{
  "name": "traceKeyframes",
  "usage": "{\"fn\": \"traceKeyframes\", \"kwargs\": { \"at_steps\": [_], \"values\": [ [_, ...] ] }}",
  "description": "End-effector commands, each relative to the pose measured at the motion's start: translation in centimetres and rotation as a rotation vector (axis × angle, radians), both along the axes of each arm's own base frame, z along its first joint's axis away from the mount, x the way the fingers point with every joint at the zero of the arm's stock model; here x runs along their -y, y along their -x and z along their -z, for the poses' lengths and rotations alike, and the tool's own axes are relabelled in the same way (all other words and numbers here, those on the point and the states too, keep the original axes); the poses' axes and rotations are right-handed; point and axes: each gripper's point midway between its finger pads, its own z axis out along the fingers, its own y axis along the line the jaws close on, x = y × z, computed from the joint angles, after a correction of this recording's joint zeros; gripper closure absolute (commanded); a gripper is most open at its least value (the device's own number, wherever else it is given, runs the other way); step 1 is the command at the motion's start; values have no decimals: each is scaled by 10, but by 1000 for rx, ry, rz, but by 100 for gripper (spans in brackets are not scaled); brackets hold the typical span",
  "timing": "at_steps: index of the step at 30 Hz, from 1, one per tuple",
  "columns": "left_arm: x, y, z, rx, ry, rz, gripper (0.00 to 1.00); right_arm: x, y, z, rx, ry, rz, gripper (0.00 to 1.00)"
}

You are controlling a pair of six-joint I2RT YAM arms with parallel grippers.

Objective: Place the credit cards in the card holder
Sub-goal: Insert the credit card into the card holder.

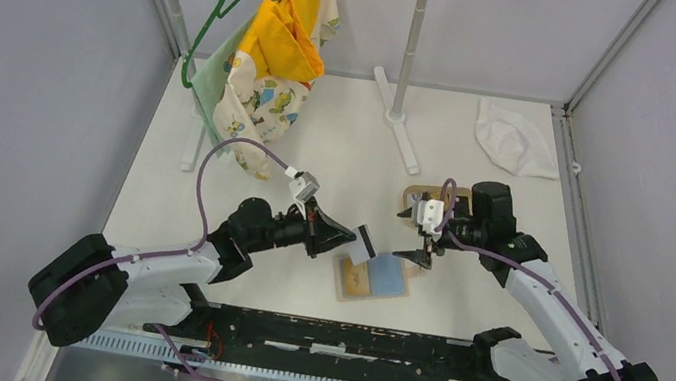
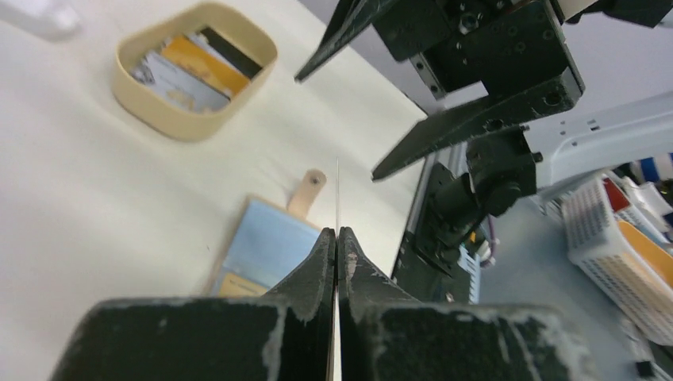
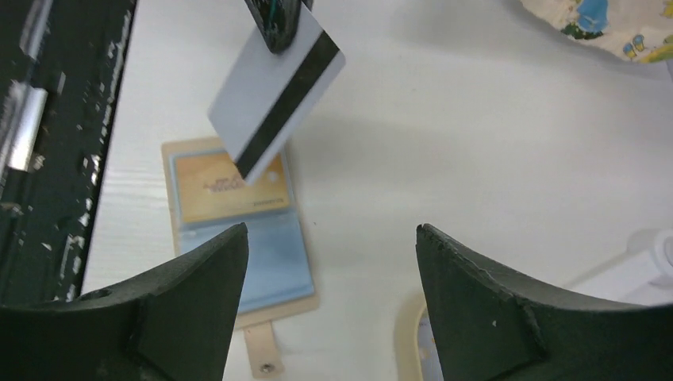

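Observation:
The card holder (image 1: 373, 277) lies open on the table, light blue inside, with a gold card (image 3: 230, 186) in one pocket. My left gripper (image 1: 345, 239) is shut on a white card with a black stripe (image 1: 364, 245) and holds it above the holder's far edge. That card shows flat in the right wrist view (image 3: 278, 87) and edge-on in the left wrist view (image 2: 337, 194). My right gripper (image 1: 423, 256) is open and empty, hovering just right of the holder (image 3: 254, 262). More credit cards (image 2: 190, 67) lie in a tan tray (image 2: 159, 119).
The tan tray (image 1: 414, 198) sits behind the right wrist, partly hidden. A clothes rack base (image 1: 404, 130), a hanger with a yellow garment (image 1: 280, 40) and a white cloth (image 1: 514, 136) are at the back. The black rail (image 1: 322, 335) runs along the near edge.

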Motion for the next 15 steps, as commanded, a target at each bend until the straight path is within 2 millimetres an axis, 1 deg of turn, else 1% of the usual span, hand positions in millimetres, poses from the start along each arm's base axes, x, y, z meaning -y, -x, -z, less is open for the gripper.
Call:
{"fn": "traceKeyframes", "kwargs": {
  "at_steps": [1, 4, 6, 9, 11, 15],
  "values": [
    [-1, 25, 12, -212, 8, 128, 98, 19, -9, 15, 226, 149, -25, 17],
    [-2, 27, 15, -266, 33, 130, 98, 26, 15, 39, 368, 211, -200, 16],
    [-1, 24, 18, -316, 42, 123, 98, 30, 28, 54, 420, 232, -281, 14],
    [1, 18, 30, -409, 31, 111, 98, 34, 31, 69, 430, 269, -313, 13],
    [1, 14, 38, -463, 32, 96, 98, 34, 31, 77, 405, 299, -324, 16],
    [1, 12, 51, -538, 37, 82, 98, 36, 31, 94, 378, 364, -334, 19]
  ]
}}
